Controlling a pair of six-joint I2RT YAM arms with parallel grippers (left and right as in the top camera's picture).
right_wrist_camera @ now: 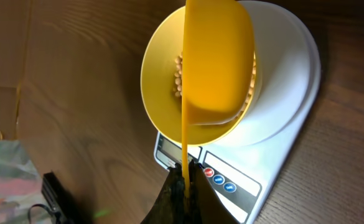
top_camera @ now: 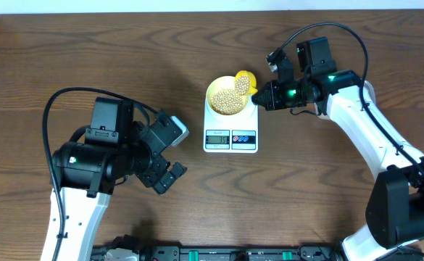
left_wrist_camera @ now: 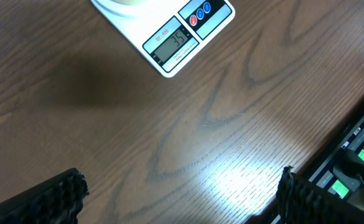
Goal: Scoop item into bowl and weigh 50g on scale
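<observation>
A pale yellow bowl holding beige beans stands on the white scale at the table's middle. My right gripper is shut on the handle of a bright yellow scoop, held tilted over the bowl's right rim with beans in it. In the right wrist view the scoop is edge-on over the bowl, its handle clamped in the fingers. My left gripper is open and empty over bare table; its wrist view shows the scale's display reading 35.
The clear container shows partly behind my right arm. A black rail with connectors runs along the table's front edge. A patterned cloth lies at the left in the right wrist view.
</observation>
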